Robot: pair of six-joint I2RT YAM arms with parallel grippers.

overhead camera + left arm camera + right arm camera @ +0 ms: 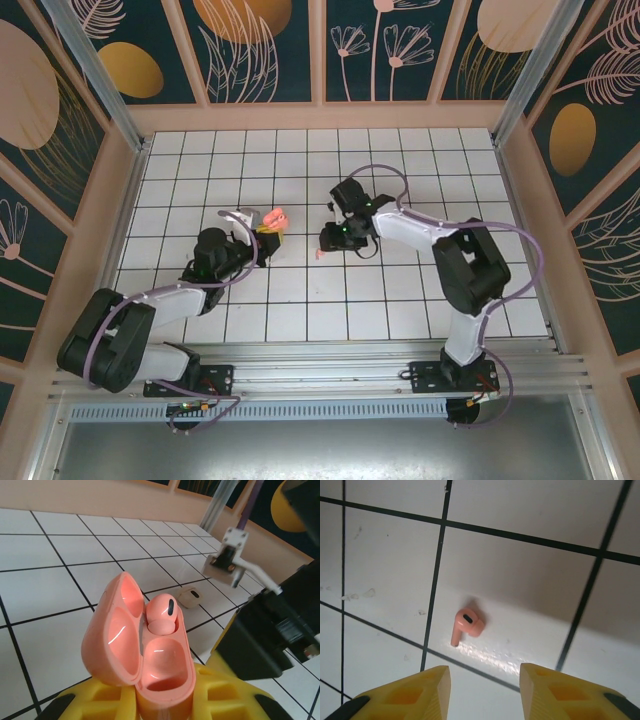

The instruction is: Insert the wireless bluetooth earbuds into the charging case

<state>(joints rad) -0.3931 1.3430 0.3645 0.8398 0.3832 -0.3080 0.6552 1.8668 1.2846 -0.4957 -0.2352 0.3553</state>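
Salmon-pink charging case (120, 645), lid open, is pinched at its lower end by the left tool (160, 702). Its base is cut off by the frame edge and buried between the yellow fingers (225, 700). One earbud (161, 612) sits in a socket, stem hidden inside. Right tool (484, 674) is spread, with nothing between its tips. The second earbud (466, 626) lies on the white tiled surface (520, 580) just ahead of that gap, untouched. From above, the case is too small to make out in detail.
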